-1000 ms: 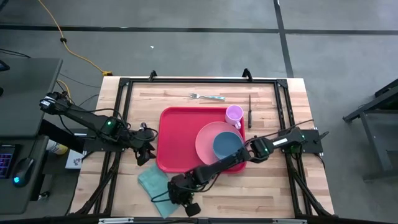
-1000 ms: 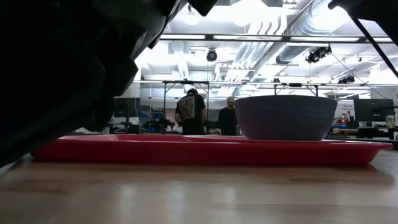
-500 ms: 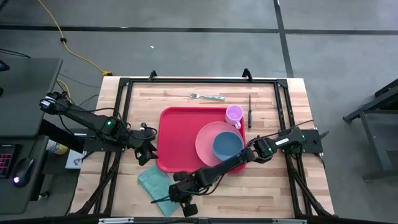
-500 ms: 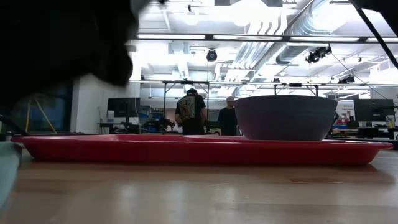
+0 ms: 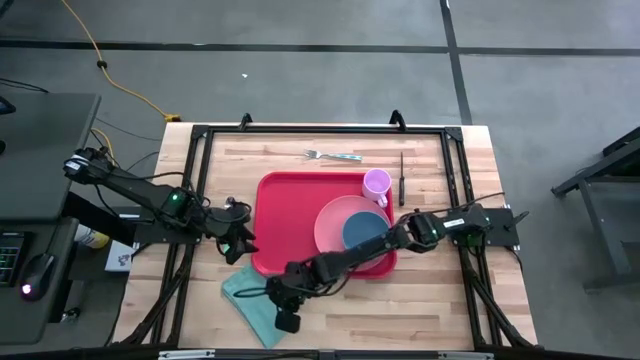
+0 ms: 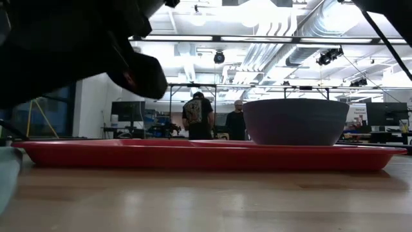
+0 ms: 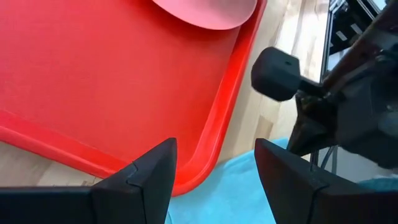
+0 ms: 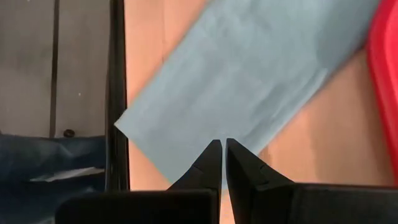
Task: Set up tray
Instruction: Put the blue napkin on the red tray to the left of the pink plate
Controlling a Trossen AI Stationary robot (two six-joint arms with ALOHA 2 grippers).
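Right gripper (image 5: 283, 318), fingers closed on nothing, has swung over the teal cloth (image 5: 250, 292) beside the tray (image 5: 285, 225), suggesting the cloth comes next; left gripper (image 5: 243, 246) waits open at the tray's corner.

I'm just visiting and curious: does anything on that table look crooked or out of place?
Yes: the teal cloth lies crooked off the red tray's near-left corner, while the fork and knife sit outside the tray.

Red tray (image 5: 285, 215), pink plate (image 5: 335, 222), blue bowl (image 5: 365, 231), teal cloth (image 5: 248, 295).
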